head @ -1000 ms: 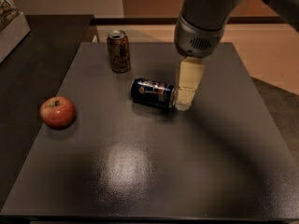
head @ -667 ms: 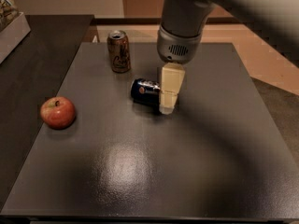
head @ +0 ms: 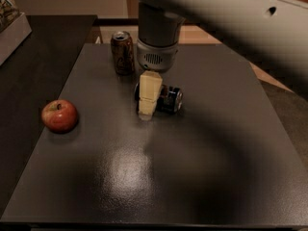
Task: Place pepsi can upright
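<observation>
The pepsi can is dark navy with a silver end and lies on its side near the middle of the dark table. Its silver end faces right. My gripper hangs down from the big grey arm and stops just above the table right at the can's left end. It covers that part of the can from view. The can's right half sticks out beside the gripper.
A brown can stands upright just behind and left of the gripper. A red apple lies at the table's left side. A pale box sits on the far-left counter. The table's edges run along the right and the front.
My gripper has moved left, from the can's right end across to its left end, and sits lower. The can still lies in about the same place.
</observation>
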Tool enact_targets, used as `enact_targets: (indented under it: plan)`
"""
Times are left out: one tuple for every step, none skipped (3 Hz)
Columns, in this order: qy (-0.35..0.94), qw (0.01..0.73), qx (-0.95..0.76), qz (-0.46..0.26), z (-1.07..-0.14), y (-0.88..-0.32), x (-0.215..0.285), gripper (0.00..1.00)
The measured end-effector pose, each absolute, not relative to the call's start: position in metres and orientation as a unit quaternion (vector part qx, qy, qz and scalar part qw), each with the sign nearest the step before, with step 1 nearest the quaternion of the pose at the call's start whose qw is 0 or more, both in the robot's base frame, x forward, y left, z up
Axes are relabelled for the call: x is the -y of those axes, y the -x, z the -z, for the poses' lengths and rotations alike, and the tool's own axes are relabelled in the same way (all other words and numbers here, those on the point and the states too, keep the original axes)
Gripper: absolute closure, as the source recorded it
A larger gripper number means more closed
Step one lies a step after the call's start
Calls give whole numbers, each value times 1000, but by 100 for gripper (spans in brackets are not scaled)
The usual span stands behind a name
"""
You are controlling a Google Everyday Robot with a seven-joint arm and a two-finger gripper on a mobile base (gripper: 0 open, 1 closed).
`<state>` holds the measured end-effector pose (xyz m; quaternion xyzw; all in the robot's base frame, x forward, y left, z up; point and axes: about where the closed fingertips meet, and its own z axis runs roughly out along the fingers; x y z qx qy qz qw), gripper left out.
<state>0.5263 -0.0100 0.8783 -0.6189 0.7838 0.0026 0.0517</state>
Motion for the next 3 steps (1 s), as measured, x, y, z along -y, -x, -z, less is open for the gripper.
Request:
enact_targets:
  plan:
    - [596,54,-801,7,-870,-528,1,0]
    - [579,62,-812,16,-861,-530,-3,0]
    - [571,63,-819,16,-853,-532,-5,0]
